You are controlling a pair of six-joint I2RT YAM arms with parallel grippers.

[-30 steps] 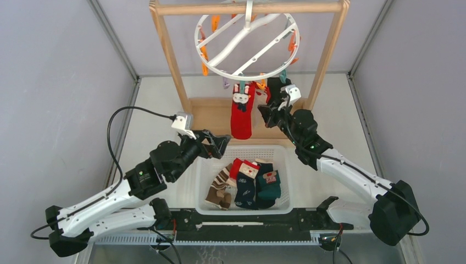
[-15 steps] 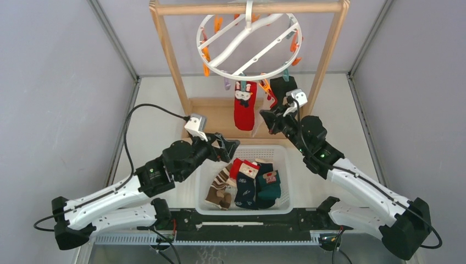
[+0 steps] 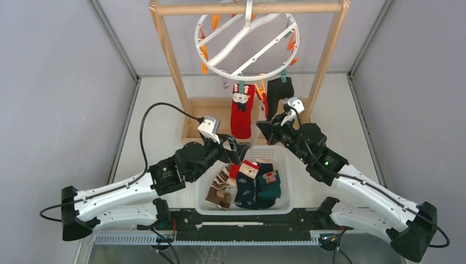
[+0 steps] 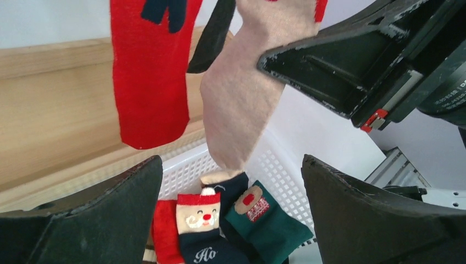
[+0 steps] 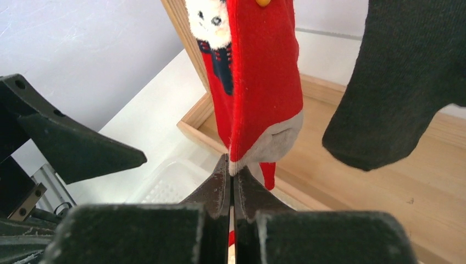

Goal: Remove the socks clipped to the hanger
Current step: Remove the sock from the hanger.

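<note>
We log right gripper (image 5: 231, 165) pinched shut on side of grey-toed sock (image 5: 264, 82), likely to pull it off hanger (image 3: 240, 39); left gripper (image 4: 231, 165) gapes empty by basket (image 3: 244, 210).

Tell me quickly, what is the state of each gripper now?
Left gripper: open, holding nothing.
Right gripper: closed at the side of the grey-toed sock; grip cannot be told.

The pale desk (image 3: 159, 91) carries a wooden rack (image 3: 206, 107) at its far middle. A white basket (image 3: 286, 187) sits just nearer.
</note>
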